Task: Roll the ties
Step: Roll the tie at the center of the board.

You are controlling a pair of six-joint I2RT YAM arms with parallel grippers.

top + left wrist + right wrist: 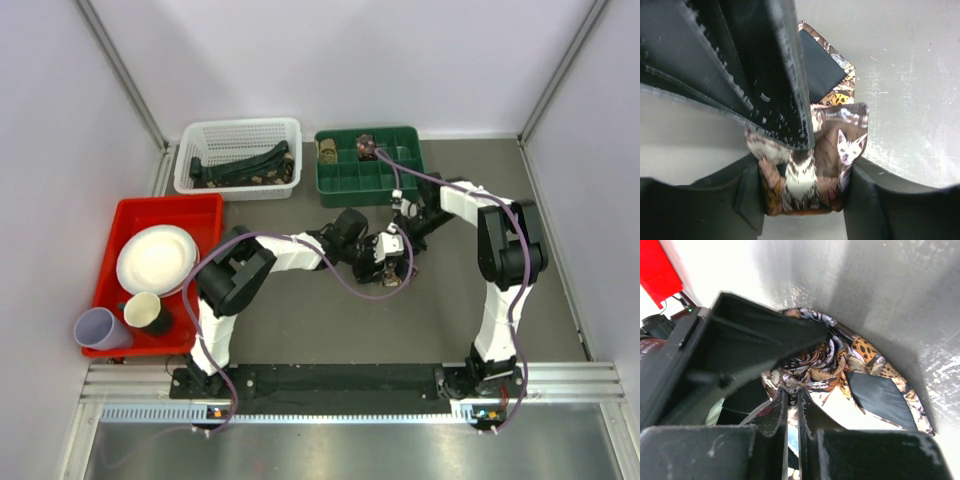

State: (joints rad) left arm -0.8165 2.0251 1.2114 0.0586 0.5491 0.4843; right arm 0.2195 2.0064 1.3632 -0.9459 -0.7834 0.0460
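A tie [825, 150] printed with brown, orange and white animals sits as a loose coil on the grey table, at mid-table in the top view [386, 266]. My left gripper [805, 186] is half open around the coil, one pad on each side. My right gripper [793, 396] comes in from above, its fingers [785, 75] over the coil. Its jaws are all but together, pinching a fold of the tie [830, 360] at the tips. The tie's wide end [880, 395], black lining up, trails flat on the table. Two rolled ties [327, 152] sit in the green tray.
A white basket [238, 186] at the back holds dark unrolled ties [245, 165]. The green compartment tray [330, 186] stands beside it. At the left a red tray [120, 215] carries a white plate [155, 258] and a cup [143, 312], with a lilac cup [97, 328] at its corner.
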